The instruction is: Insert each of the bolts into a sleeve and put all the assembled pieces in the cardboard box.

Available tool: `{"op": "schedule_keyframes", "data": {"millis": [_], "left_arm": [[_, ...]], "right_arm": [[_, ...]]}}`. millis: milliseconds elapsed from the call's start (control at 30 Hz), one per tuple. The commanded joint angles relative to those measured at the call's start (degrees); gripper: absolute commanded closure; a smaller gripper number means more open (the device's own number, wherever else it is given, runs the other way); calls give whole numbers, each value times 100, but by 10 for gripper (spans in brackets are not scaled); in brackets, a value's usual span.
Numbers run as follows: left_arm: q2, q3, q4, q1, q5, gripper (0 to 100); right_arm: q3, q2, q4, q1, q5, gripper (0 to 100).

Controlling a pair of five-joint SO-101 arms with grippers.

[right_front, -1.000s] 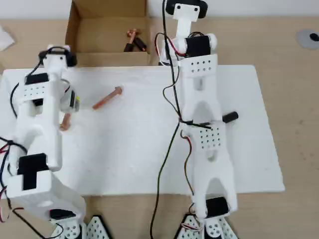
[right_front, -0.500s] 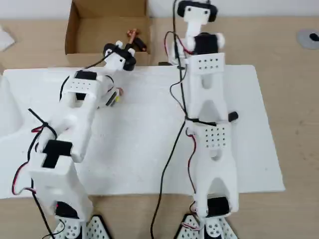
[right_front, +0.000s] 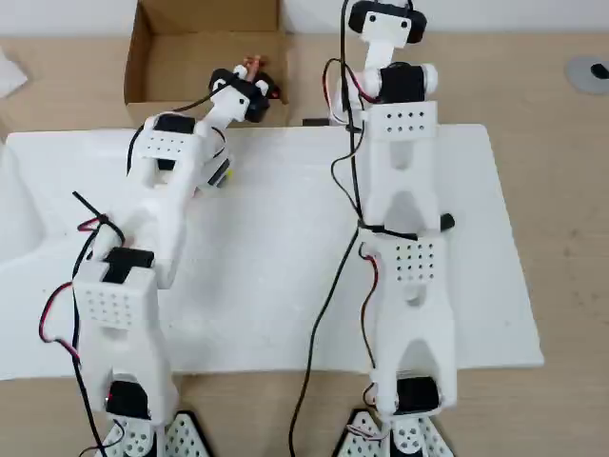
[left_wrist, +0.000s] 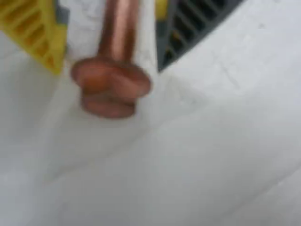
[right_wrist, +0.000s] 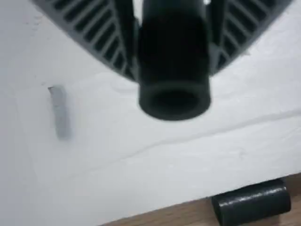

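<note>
Only one hand grips a part, the left hand (left_wrist: 111, 23) open around a copper bolt (left_wrist: 112, 80) beside the cardboard box (right_front: 141, 59) at 11 o'clock, the right hand (right_wrist: 174, 33) on a black sleeve (right_wrist: 174, 92) at 12 o'clock, open end outward, seemingly ready for mating.

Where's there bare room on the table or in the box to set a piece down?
Bare: the white foam board between the left arm and right arm, and the left floor of the brown cardboard box. Crowded: the box's right corner, holding copper-and-black assembled pieces.
</note>
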Motion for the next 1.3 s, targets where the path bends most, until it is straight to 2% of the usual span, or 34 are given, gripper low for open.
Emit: {"op": "schedule_keyframes", "data": {"millis": [0,133,433,533,733,800,933,1067,1200,1267], "left_arm": [[224,-299,264,141,-18,869],[242,-343,413,88,53,984],[215,-334,475,-185,404,988],[207,-510,835,-176,448,988],[-435,-1732,1442,-237,1688,988],[-901,-2136,1556,-246,2171,988],[-2018,-2602,1829,-255,3112,988],[-3266,-2549,2127,-246,4211,988],[-4338,-1978,2224,-246,4932,988],[-4848,-1547,2233,-246,5073,988]], "right_arm": [[-57,-488,70,84,-70,989],[-57,-488,70,84,-70,989],[-57,-488,70,84,-70,989],[-57,-488,70,84,-70,989],[-330,-532,70,-13,114,989],[-813,-690,70,-145,580,989],[-787,-1341,70,-479,1521,989],[-725,-2088,79,-593,1908,989],[-664,-2695,97,-585,1934,989],[-277,-2967,97,-576,1934,989]]}}
